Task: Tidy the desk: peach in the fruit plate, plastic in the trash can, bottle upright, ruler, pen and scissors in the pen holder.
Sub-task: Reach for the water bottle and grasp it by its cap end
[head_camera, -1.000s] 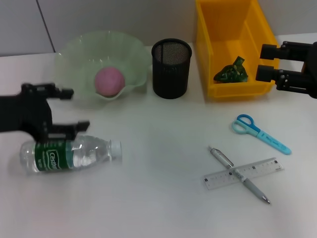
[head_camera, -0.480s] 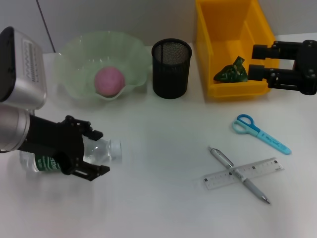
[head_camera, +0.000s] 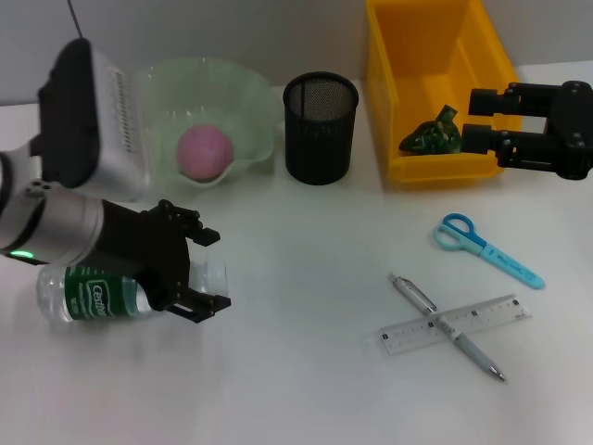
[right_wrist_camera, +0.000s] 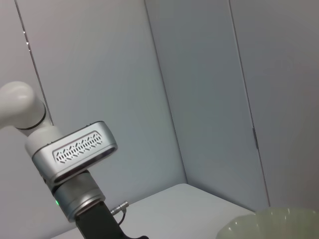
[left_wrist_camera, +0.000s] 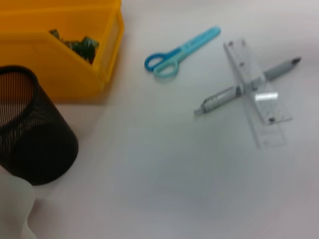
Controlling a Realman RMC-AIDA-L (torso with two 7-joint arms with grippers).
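The clear bottle [head_camera: 91,297] with a green label lies on its side at the left. My left gripper [head_camera: 206,271] is open, its fingers straddling the bottle's cap end. The pink peach [head_camera: 204,151] sits in the green fruit plate [head_camera: 248,111]. Green plastic [head_camera: 433,133] lies in the yellow trash can [head_camera: 435,56]. My right gripper [head_camera: 482,119] hangs open at that bin's right front corner, holding nothing. The blue scissors [head_camera: 482,246], silver pen [head_camera: 417,298] and clear ruler [head_camera: 491,313] lie on the desk at the right, the pen crossing the ruler. The black mesh pen holder [head_camera: 320,125] stands between plate and bin.
The left wrist view shows the pen holder [left_wrist_camera: 30,134], the yellow bin [left_wrist_camera: 60,55], the scissors [left_wrist_camera: 182,50], the pen [left_wrist_camera: 219,98] and the ruler [left_wrist_camera: 259,104]. The left arm's silver housing [head_camera: 88,111] covers part of the plate. The right wrist view shows grey wall panels [right_wrist_camera: 199,74].
My left arm has swung in over the bottle and its gripper has moved right along it to the cap end. The right gripper has shifted slightly left at the bin.
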